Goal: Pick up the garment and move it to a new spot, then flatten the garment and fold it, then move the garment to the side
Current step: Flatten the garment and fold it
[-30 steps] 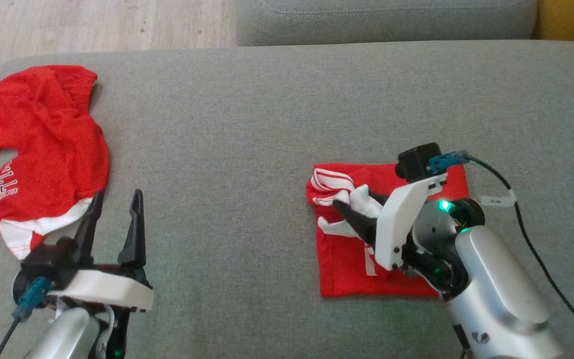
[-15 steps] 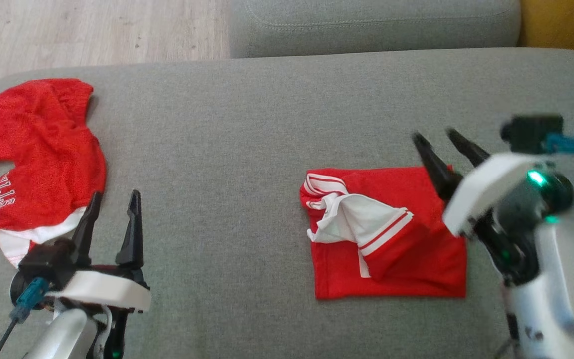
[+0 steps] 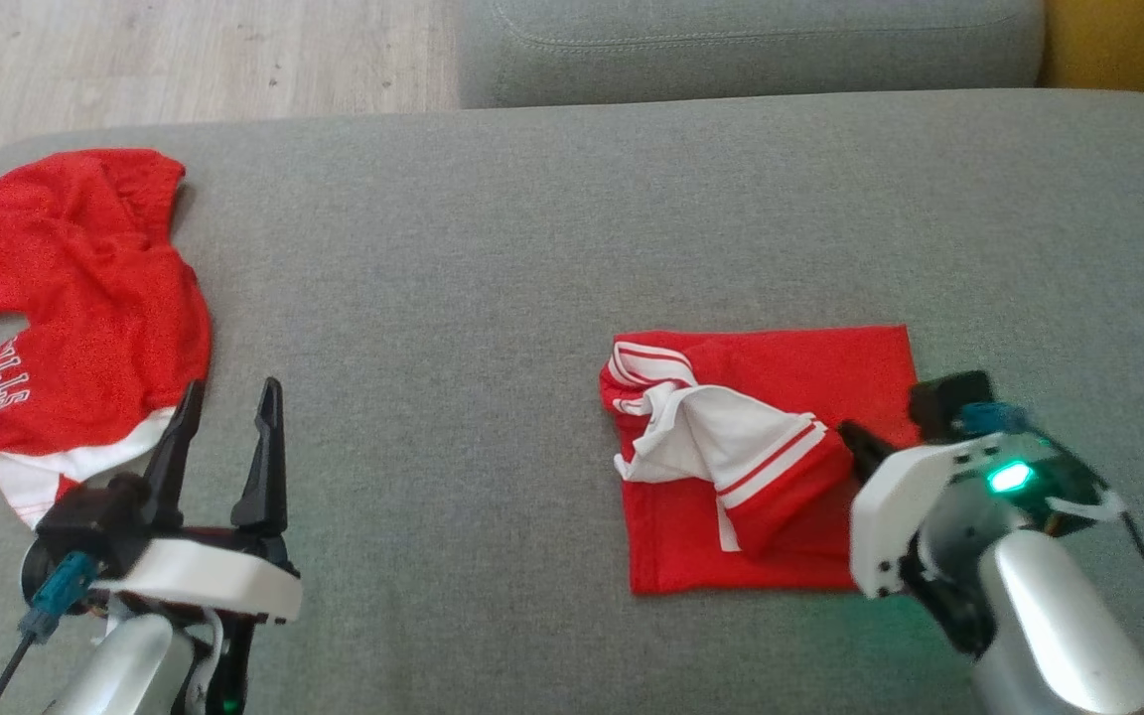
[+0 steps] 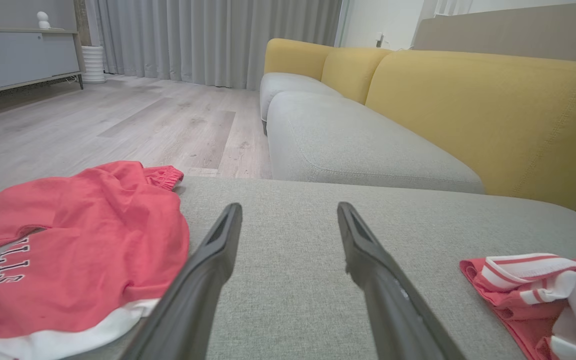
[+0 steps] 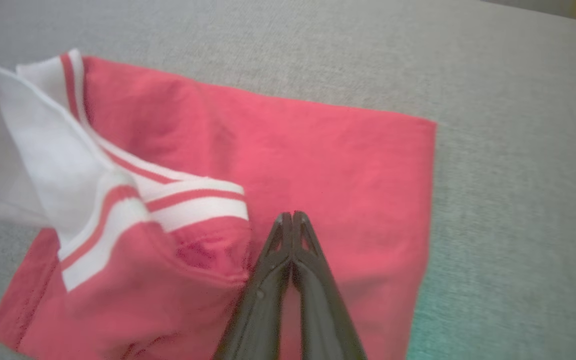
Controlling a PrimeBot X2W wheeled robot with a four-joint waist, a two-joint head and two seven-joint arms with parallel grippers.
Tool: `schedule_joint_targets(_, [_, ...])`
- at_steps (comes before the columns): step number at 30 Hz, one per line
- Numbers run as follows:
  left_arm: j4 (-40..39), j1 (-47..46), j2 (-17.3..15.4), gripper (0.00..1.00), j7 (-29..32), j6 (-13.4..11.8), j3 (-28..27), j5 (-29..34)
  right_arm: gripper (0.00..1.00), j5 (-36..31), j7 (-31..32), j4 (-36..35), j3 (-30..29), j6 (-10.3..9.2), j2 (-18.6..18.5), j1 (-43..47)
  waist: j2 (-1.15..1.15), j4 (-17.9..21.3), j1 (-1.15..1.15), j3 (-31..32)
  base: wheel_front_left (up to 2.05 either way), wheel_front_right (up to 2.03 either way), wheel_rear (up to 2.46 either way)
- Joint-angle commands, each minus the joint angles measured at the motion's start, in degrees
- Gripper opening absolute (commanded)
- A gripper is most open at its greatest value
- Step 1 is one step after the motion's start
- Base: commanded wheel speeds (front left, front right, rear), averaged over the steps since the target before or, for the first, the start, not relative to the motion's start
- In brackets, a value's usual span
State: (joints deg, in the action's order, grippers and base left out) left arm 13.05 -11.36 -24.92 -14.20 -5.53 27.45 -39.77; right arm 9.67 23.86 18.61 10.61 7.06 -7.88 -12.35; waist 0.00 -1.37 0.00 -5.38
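The garment is red with white striped trim and lies folded into a rough square on the grey cushion, right of centre. Its white striped flap is turned over on the left part. My right gripper is shut, its fingers pressed together just over the red cloth beside that flap, and no cloth shows between the tips. My left gripper stands open near the cushion's front left, with nothing between its fingers. The garment's striped end appears at the right in the left wrist view.
A second red top with white letters and a white hem lies spread at the cushion's far left, touching my left gripper's side. Beyond the cushion are another grey seat, a yellow sofa back and wooden floor.
My right gripper lifted off the garment's white flap, swung up and right, then came down at the garment's right part and shut. The left arm stayed still. The camera shifted slightly.
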Motion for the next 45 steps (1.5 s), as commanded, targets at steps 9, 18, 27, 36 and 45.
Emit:
schedule_joint_targets(9, [-1.6, -2.4, -2.5, 1.0, -0.3, -0.5, -2.6, 0.1, 0.0, 13.9, 4.4, -3.9, 18.1, 0.43, 1.1, -1.3, 0.0, -0.3, 0.0, 0.3, 0.0, 0.0, 0.0])
schedule_joint_targets(18, [-2.7, -1.5, -3.1, 1.0, -0.4, -1.4, -3.8, -0.3, 0.61, 26.2, 7.1, -16.2, 28.6, 0.43, 0.1, 1.2, 0.0, 1.5, 0.0, 0.2, 0.0, 0.0, 0.0])
schedule_joint_targets(27, [-2.9, -0.8, -3.0, 1.0, -0.5, -1.5, -3.8, -0.3, 1.0, 19.2, -6.2, -17.7, 12.2, 0.43, 0.9, 3.6, 0.0, 1.2, 0.0, 1.6, 0.0, 0.0, 0.0])
schedule_joint_targets(36, [-3.5, 2.2, -2.6, 1.0, -0.7, -1.9, -5.2, -0.2, 1.0, 7.0, -18.6, -16.9, -5.8, 0.43, 3.0, 9.3, 0.0, 1.5, 0.0, 4.2, 0.0, 0.0, 0.0])
schedule_joint_targets(45, [-5.2, 6.8, -1.8, 1.0, -0.8, -2.0, -8.1, 0.9, 1.0, 4.4, -18.1, -17.5, -9.4, 0.43, 3.8, 12.4, 0.0, 2.2, 0.0, 5.8, 0.0, 0.0, 0.0])
